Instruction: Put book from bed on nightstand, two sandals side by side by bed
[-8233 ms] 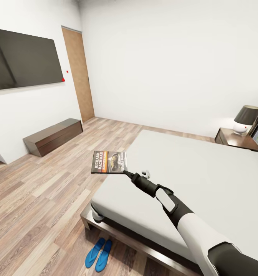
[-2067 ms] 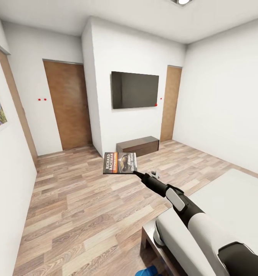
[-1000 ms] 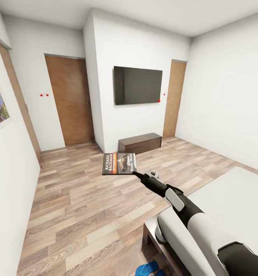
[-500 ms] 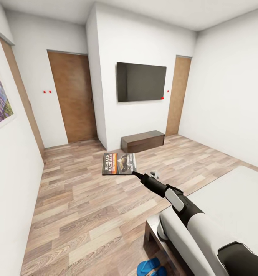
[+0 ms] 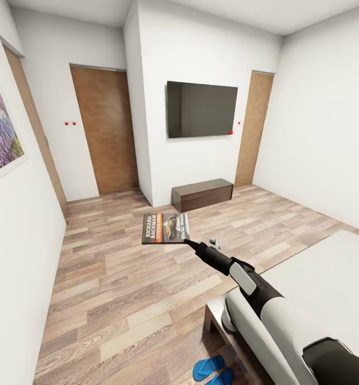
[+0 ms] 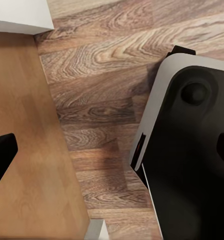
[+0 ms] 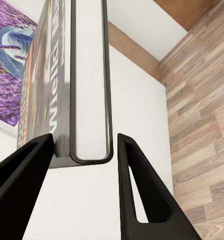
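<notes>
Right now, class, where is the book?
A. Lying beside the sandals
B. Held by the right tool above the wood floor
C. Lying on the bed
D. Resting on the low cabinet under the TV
B: the book sits at the tip of the right tool, out over the floor, apart from the bed.

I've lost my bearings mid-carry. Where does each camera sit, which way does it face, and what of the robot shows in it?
Head view: high on the robot, facing the TV wall; right arm stretches forward, right gripper holding the book above the floor; bed corner and sandals below.
Left wrist view: pointing down at plank floor and the robot's base; left gripper fingertips at the edges, wide apart.
Right wrist view: looking along the fingers flanking the book's edge.
Shared: head and right wrist views both show the book and the purple painting.
</notes>
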Robot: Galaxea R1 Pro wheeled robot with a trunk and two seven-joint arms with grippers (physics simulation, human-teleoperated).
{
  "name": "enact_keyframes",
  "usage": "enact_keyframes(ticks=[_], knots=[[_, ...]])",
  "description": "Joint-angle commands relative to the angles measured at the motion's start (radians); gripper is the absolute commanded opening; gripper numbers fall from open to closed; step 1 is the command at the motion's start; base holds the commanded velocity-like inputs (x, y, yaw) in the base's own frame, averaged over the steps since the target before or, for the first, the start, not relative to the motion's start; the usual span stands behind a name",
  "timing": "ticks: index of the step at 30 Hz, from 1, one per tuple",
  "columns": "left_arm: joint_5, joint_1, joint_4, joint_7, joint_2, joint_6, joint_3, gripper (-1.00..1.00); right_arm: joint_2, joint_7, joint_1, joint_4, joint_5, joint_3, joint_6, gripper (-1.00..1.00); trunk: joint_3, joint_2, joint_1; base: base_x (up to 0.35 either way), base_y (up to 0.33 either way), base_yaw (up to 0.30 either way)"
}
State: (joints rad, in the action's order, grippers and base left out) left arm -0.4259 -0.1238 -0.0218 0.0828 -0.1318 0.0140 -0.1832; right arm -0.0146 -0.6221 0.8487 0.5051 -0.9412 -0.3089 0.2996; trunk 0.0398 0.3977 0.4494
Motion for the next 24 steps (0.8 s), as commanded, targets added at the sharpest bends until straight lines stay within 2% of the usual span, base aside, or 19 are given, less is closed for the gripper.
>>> enact_keyframes(ticks=[1,11,24], knots=[[-0.008,0.000,-0.001,0.003,0.000,0.001,-0.009,1.00,0.001,-0.001,0.001,0.000,-0.011,-0.001,0.007,-1.00,0.003,0.002,0.001,0.000,0.000,0.044],[-0.008,0.000,-0.001,0.003,0.000,-0.003,-0.009,1.00,0.000,0.003,0.001,0.000,-0.011,-0.001,0.007,-1.00,0.007,0.002,0.001,0.000,0.000,0.052],[-0.008,0.000,-0.001,0.003,0.000,-0.007,-0.009,1.00,-0.001,0.003,0.001,0.000,-0.011,-0.003,0.007,-1.00,0.013,0.002,0.001,0.000,0.000,0.191]])
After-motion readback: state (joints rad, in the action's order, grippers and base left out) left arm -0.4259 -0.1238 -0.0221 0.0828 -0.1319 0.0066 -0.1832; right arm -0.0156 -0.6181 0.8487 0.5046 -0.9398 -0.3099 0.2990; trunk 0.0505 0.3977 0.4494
